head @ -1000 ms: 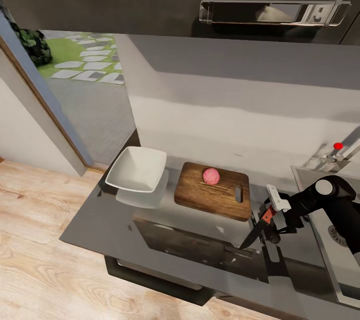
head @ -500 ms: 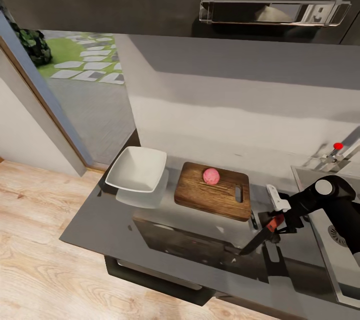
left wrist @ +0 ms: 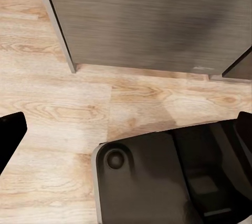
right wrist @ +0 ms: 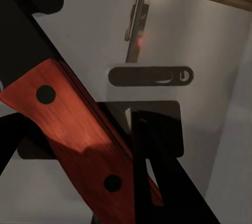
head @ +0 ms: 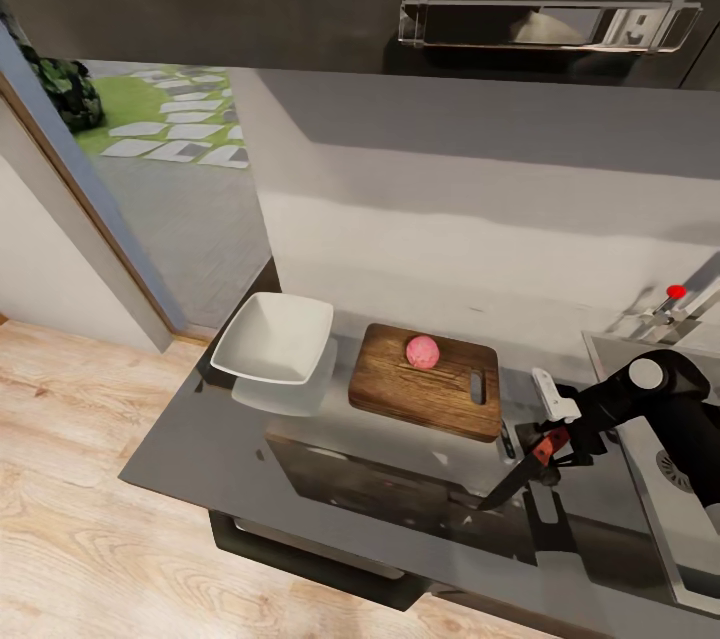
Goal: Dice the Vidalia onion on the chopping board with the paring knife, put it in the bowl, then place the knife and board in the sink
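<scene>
Right beside chopping board (head: 428, 382), paring knife (head: 520, 468) in right jaws.

A home kitchen: glossy countertop (head: 300, 479), steel sink (head: 655, 489), chopping board (head: 425, 384)

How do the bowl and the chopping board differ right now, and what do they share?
The bowl is white and squarish with raised sides; the chopping board is dark brown wood, flat and rectangular with a handle slot. The bowl is empty, while the chopping board carries the Vidalia onion. Both sit side by side on the glossy grey countertop.
</scene>
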Available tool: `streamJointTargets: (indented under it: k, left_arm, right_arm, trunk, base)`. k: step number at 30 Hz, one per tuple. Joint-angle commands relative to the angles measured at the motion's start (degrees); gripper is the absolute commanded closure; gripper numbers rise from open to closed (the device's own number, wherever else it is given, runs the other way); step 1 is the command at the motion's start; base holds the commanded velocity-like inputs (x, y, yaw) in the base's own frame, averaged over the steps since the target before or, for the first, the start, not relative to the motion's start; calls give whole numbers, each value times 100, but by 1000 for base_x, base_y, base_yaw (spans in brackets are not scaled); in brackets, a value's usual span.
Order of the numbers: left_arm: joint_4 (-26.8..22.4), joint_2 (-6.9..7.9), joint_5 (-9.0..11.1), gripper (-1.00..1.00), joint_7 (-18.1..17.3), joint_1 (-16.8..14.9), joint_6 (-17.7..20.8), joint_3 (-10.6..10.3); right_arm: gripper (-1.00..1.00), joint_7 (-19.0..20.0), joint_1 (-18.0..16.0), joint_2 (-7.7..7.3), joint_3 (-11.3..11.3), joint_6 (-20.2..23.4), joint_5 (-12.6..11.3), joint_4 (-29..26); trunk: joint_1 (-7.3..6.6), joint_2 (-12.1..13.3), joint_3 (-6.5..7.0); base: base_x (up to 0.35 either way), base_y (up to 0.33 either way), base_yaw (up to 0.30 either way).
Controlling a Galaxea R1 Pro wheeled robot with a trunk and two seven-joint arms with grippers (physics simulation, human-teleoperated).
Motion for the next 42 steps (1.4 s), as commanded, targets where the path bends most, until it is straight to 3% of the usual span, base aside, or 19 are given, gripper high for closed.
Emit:
streamJointTargets:
  k: [1, 23, 42]
  left_arm:
    - [-11, -5, -36, -100, -16, 1, -10, 29]
    - [-11, 3, -36, -100, -16, 1, -10, 37]
    - [-3, 4, -36, -100, -16, 1, -10, 53]
  right_arm:
    - [100, -20, -2, -6, 12, -120, 376, 266]
    - [100, -50, -2, 56, -12, -28, 394, -104]
    - [100, -87, -2, 56, -24, 188, 390, -316]
  trunk:
    - [5, -7, -10]
    - [5, -7, 129]
    - [5, -7, 283]
  base:
    - [0, 0, 0]
    - [-4, 0, 0]
    - [-195, 0, 0]
